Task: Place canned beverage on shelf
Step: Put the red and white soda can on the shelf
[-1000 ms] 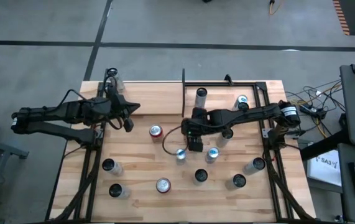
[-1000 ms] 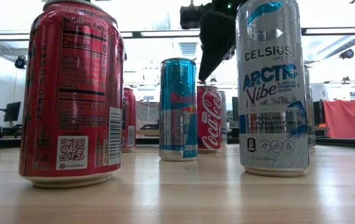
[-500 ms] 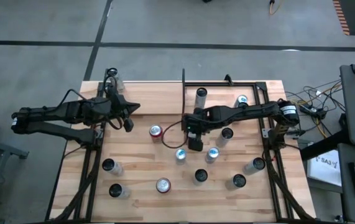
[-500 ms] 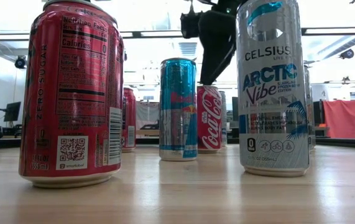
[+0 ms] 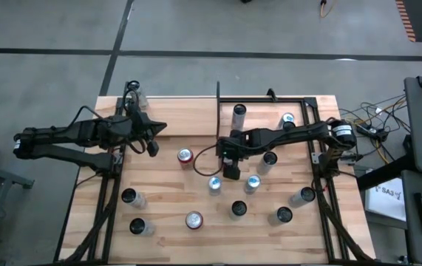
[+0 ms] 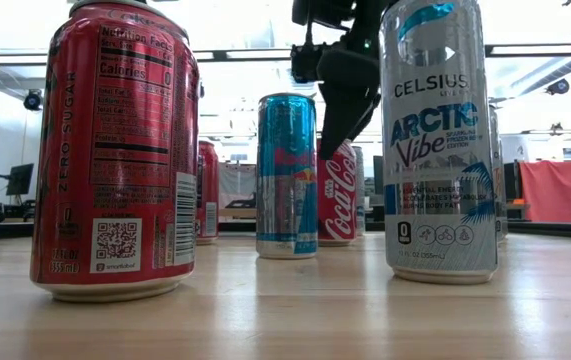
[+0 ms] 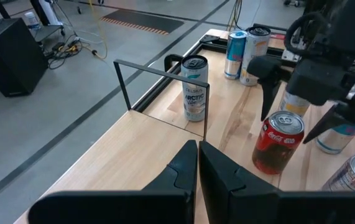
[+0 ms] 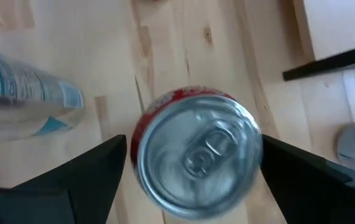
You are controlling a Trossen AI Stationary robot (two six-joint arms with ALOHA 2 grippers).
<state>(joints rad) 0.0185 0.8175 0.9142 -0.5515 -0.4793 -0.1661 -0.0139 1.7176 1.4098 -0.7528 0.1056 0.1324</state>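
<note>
A red cola can stands upright on the wooden table, left of the middle. My right gripper hangs open above it and a little to its right, slanting down at it. In the right wrist view the can's silver top shows between the two spread fingers, which do not touch it. In the low view a fingertip hangs just over the can. The shelf lies at the back left with one can on it. My left gripper waits shut at the far left, holding nothing.
Several more cans stand on the near half of the table. A slim blue one and another are close to my right gripper. A thin black upright frame stands at the shelf's right edge. Black metal frames run along both table sides.
My right gripper has sunk toward the red cola can and tipped a little more steeply downward. The can has stayed where it was.
</note>
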